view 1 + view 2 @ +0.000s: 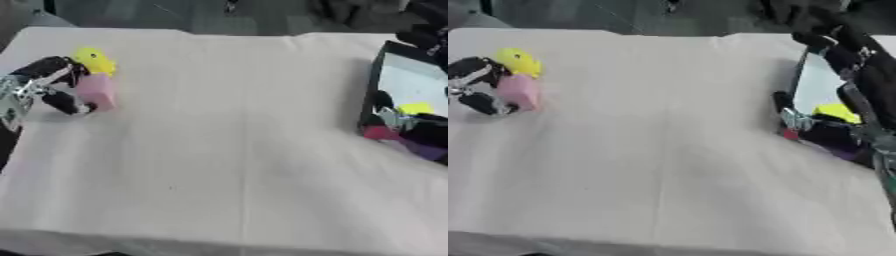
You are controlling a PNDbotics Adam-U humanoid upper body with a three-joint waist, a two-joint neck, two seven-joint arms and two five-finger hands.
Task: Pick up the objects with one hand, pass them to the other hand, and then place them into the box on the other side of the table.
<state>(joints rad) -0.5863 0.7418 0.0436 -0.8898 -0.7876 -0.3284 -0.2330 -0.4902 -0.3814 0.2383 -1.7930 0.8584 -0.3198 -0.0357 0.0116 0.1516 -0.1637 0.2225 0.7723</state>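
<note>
At the table's far left, a pink block (96,92) stands on the cloth with a yellow object (94,61) touching its top. My left hand (48,82) comes in from the left edge, its dark fingers over the block's top and its thumb curled under the near end. On the right stands a black-rimmed box (374,80) with a pale floor. My right hand (829,132) hangs well above the box, with yellow (833,111), pink and purple things at the box's near end. The hand itself is a dark blur.
A cream cloth (227,140) covers the whole table, with a wide bare stretch between the block and the box. The table's near edge runs along the bottom. Dark shapes sit beyond the far edge.
</note>
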